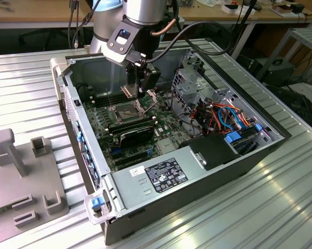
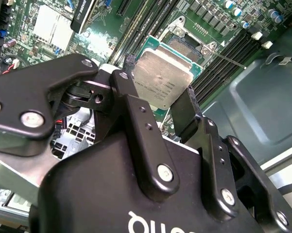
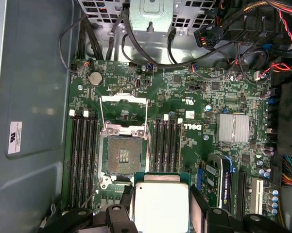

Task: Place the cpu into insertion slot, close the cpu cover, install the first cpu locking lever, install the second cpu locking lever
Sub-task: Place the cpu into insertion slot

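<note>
The open computer case [image 1: 207, 192] lies on its side, and the green motherboard [image 3: 184, 97] lines its floor. Above the board the gripper [image 3: 161, 204] hangs with its jaws closed partway, pinching the cpu [image 3: 160, 206] by two opposite edges, silver face up. The cpu cover [image 3: 124, 98] stands raised on its hinge. The insertion slot [image 3: 123, 154] lies bare between the memory slots [image 3: 82, 160], near the board's edge along the case's plain steel panel; the cpu hovers just short of it.
</note>
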{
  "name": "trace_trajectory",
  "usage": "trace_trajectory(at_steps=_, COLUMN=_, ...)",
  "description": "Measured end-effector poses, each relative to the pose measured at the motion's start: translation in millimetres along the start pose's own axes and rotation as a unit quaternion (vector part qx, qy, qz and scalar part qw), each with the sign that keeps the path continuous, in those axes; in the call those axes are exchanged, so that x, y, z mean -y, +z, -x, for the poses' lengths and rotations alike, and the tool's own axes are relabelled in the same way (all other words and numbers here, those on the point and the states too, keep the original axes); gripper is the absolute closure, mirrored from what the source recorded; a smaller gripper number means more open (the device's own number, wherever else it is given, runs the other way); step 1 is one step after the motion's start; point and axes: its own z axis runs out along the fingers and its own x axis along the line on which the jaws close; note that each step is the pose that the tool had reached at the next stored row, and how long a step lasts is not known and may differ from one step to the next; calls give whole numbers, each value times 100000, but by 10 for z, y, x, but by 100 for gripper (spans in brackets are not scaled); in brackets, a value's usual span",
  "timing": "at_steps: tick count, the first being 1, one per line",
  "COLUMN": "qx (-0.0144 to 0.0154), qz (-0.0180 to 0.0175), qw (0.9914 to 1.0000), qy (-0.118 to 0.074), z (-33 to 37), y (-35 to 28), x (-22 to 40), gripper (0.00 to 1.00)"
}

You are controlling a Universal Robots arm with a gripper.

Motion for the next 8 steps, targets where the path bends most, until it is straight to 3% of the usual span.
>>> trace_trajectory(at_steps=8, qx=1, qz=3, qw=100000, qy=-1, z=0, y=1, x=0, gripper=45)
